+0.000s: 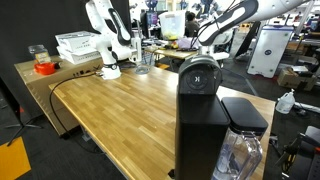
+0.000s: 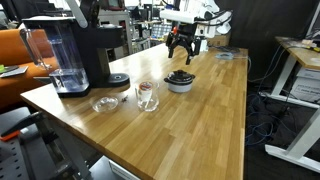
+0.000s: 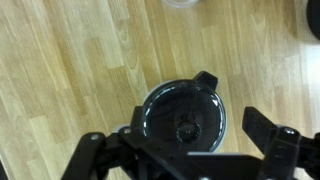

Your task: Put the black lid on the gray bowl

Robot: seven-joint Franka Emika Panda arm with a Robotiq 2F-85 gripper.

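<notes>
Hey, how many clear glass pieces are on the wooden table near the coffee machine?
2: a glass mug and, beside it, a shallow glass dish nearer the coffee machine, in an exterior view. The machine could hide others.

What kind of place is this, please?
Probably a robotics lab: a white robot arm stands at the wooden table, cluttered desks fill the background, and a black coffee machine sits on the table.

My arm comes in high above the gray bowl, wrist pointing straight down. Claw hangs directly over that bowl, clear of it, jaws spread wide, fingers gripping nothing.
</notes>
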